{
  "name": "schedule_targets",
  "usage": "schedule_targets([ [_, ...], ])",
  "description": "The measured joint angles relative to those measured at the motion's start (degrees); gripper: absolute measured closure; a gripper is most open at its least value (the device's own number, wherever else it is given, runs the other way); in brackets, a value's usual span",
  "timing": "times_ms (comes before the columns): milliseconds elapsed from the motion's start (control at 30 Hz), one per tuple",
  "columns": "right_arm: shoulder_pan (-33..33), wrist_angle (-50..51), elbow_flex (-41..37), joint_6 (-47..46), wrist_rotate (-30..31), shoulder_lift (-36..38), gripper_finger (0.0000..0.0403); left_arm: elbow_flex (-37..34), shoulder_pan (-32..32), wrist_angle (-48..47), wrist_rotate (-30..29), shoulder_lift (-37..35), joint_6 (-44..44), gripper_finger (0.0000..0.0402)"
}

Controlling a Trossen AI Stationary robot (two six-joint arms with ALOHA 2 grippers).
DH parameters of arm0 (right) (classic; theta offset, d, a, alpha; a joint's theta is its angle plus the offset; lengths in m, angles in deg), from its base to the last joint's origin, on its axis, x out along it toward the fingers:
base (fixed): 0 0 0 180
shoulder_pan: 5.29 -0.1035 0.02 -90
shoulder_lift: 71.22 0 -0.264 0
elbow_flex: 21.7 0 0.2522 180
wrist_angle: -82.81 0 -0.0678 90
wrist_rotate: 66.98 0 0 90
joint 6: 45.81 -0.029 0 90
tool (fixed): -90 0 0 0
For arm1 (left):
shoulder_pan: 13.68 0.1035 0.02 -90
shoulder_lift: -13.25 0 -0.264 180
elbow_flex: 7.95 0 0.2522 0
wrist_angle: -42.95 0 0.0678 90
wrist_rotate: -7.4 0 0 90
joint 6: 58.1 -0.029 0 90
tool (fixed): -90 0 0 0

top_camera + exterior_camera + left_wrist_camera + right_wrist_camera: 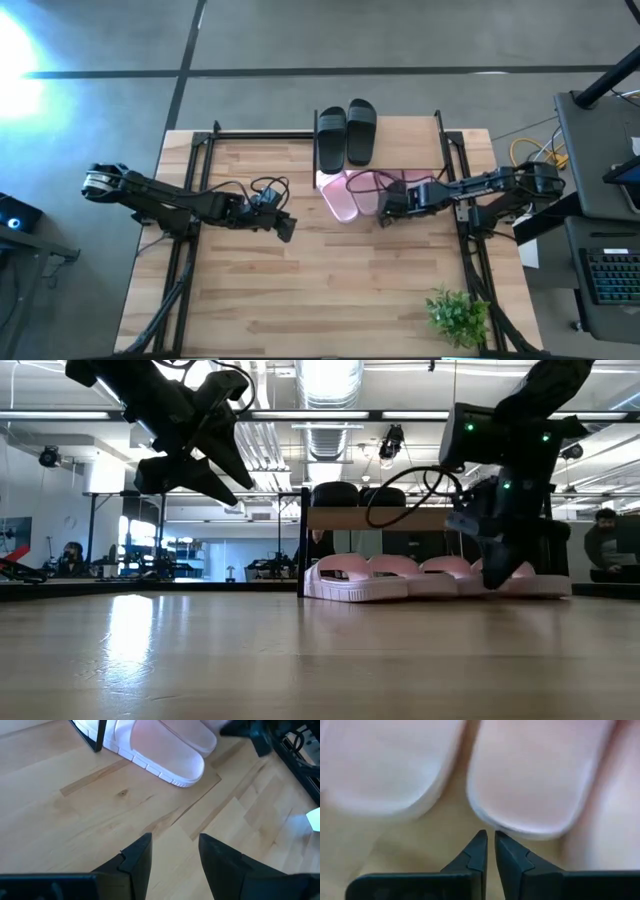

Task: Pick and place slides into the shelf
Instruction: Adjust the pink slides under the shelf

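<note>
The shelf (420, 518) stands at the table's far middle. Two black slides (347, 131) lie side by side on its wooden tier. Several pale pink slides (395, 574) sit in a row on the tabletop under the tier, their near ends sticking out toward the table's near edge (343, 198). My right gripper (383, 207) is shut and low, at the near end of one pink slide (540, 775). My left gripper (288, 228) is open and hangs above the bare tabletop, left of the pink slides (165, 750). My right gripper (489, 836) points its shut fingertips, slanting down from the table's right side, at the rounded near end of a pink slide (495, 826). The tips stand right at that rim. Whether they touch it I cannot tell. The slide lies flat on the table.
A small green plant (458, 315) stands at the table's near right corner. Black arm frames run along both side edges (185, 200). Bare wood spans the near middle (330, 290). People sit in the room beyond the table (603, 545).
</note>
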Motion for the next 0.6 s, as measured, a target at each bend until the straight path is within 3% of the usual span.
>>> schedule_targets([
  [67, 0.7, 0.6, 0.0, 0.1, 2.4, 0.0, 0.0374, 0.0, 0.0, 0.0, 0.1, 0.0, 0.0, 0.0254],
  [133, 1.4, 0.6, 0.3, 0.4, 0.6, 0.0, 0.0374, 0.0, 0.0, 0.0, 0.2, 0.0, 0.0, 0.0254],
  [300, 2.0, -1.1, 1.0, 2.2, -21.8, -0.1, 0.0374, 0.0, 0.0, 0.0, 0.3, 0.0, 0.0, 0.0254],
  [367, 1.2, -4.4, 0.9, 3.2, -27.0, -0.4, 0.0374, 0.0, 0.0, 0.0, 0.3, 0.0, -0.1, 0.0254],
  [600, 0.7, -16.2, 2.2, 2.0, -21.4, -4.8, 0.0374, 0.0, 0.0, 0.0, 0.3, 0.0, -0.1, 0.0254],
])
